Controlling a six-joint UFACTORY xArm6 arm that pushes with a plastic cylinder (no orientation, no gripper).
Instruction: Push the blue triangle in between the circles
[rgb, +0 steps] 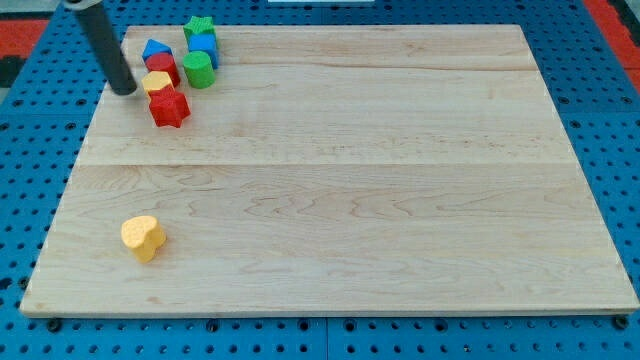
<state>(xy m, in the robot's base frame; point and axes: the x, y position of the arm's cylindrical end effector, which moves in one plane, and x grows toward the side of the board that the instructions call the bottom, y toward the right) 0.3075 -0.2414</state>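
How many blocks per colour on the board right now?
Red: 2, the star and a block behind the yellow one.
Yellow: 2, the heart and a block in the cluster.
Blue: 2, the triangle and a block.
Green: 2, the star and the cylinder.
Total: 8.
My tip sits just left of the cluster.

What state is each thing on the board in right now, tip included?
My tip: down on the board, just left of the cluster.
Blue triangle: cluster's top-left, against the red block.
Yellow block: between red block and red star.
Green star, blue block, green round block: packed in a column.
Yellow heart: alone, bottom left.
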